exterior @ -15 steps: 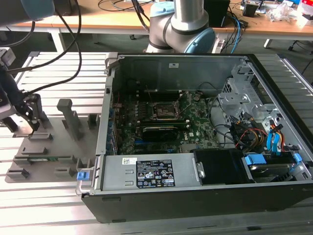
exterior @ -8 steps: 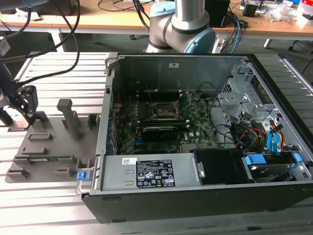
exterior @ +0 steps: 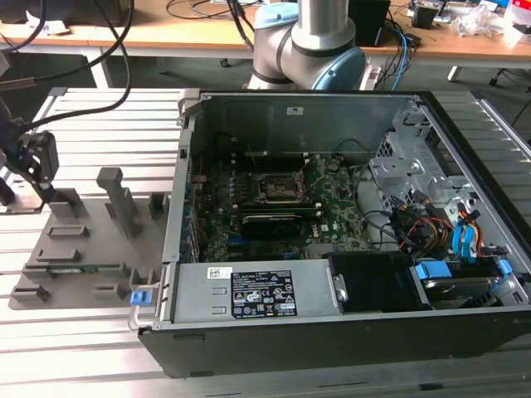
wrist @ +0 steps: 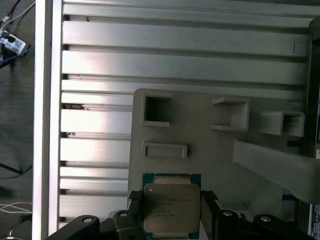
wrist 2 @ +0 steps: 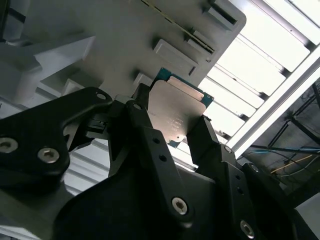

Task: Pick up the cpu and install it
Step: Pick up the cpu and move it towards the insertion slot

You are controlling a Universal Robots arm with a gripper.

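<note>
A desk (exterior: 99, 116) of long silvery metal slats carries, at the exterior view's left, a flat grey fixture plate (exterior: 108, 249) with raised blocks and slots, and just beside that, toward the exterior view's right, a big black open computer case (exterior: 332, 340) lying on its side.

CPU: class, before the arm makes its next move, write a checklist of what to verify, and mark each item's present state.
1. The cpu sits inside the hand, in both wrist views: ok.
2. Both fingers meet opposite edges of the cpu: ok.
3. The cpu is lifted clear of the grey tray: cannot tell.
4. The computer case lies open on its upper side: ok.
5. The socket inside the case is unlatched and bare: cannot tell.
</note>
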